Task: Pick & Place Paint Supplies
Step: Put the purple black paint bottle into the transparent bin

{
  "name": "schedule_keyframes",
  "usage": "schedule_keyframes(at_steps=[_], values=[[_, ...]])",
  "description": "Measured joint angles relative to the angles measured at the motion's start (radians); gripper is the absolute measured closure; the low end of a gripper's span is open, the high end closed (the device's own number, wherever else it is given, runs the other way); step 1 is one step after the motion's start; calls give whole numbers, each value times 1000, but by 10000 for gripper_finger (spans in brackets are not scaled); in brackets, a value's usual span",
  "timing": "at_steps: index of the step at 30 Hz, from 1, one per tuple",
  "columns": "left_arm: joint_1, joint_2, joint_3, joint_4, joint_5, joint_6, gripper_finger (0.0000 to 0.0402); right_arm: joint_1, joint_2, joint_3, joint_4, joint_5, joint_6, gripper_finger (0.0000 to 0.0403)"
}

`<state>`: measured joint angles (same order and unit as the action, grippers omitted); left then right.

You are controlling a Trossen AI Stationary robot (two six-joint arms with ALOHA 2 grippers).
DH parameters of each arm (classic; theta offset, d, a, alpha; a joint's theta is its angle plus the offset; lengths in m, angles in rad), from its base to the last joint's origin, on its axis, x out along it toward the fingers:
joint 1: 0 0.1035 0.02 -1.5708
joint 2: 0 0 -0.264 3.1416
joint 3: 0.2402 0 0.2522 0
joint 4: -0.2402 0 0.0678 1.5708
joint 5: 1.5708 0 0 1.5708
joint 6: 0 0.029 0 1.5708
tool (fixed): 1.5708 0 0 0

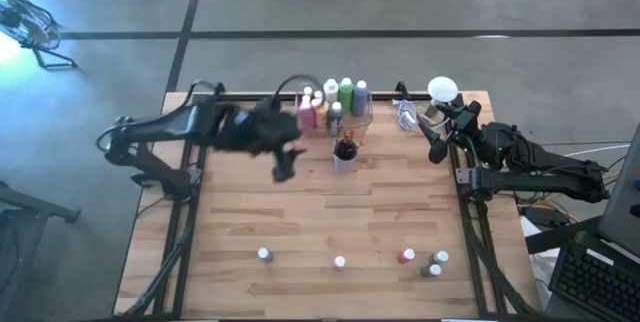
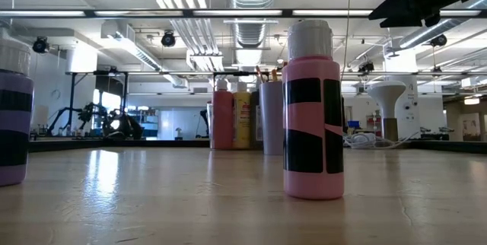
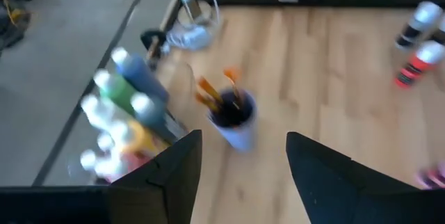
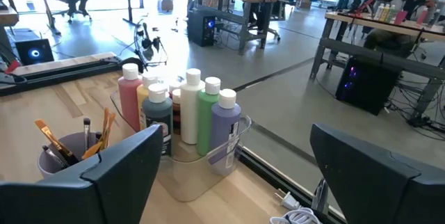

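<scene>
Several taller paint bottles [image 1: 335, 102] stand in a clear container [image 4: 208, 175] at the table's far edge. Next to it, a white cup [image 1: 345, 155] holds paintbrushes [image 3: 219, 92]. Several small bottles [image 1: 340, 262] stand apart along the near edge; the low view shows a pink one [image 2: 313, 116] and a purple one [image 2: 14, 116] up close. My left gripper [image 1: 283, 167] hovers open above the table, left of the cup [image 3: 233, 116], with nothing between its fingers [image 3: 184, 158]. My right gripper [image 1: 438, 142] waits open at the far right, pointing toward the tall bottles [image 4: 198, 106].
A white round-topped object [image 1: 443, 89] and a clear bundle with a cord [image 1: 408, 114] lie at the far right corner beside the right arm. Bare wood [image 1: 330, 212] stretches between the cup and the row of small bottles.
</scene>
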<state>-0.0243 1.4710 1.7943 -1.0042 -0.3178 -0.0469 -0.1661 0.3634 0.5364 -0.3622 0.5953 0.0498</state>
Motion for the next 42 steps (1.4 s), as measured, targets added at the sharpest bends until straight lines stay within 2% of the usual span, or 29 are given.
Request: schedule_keyframes(at_steps=[4,10,15,19,24,29,34,42], values=[[-160,-41,-1,-135,-61,-180,188,0,0,0,0,0,0,44],[-389,-67,-47,-277,-82,-474,189,0,0,0,0,0,0,61],[-562,-63,-135,-311,-114,-651,189,0,0,0,0,0,1,76],[-647,-62,-230,-309,-119,-780,190,0,0,0,0,0,1,89],[-695,-62,-343,-265,-110,-898,190,0,0,0,0,0,1,103],[-695,-62,-448,-172,-40,-986,190,0,0,0,0,0,1,116],[-696,-62,-528,-79,37,-1019,190,0,0,0,0,0,1,129],[-695,-56,-615,48,47,-1019,190,0,0,0,0,0,1,149]])
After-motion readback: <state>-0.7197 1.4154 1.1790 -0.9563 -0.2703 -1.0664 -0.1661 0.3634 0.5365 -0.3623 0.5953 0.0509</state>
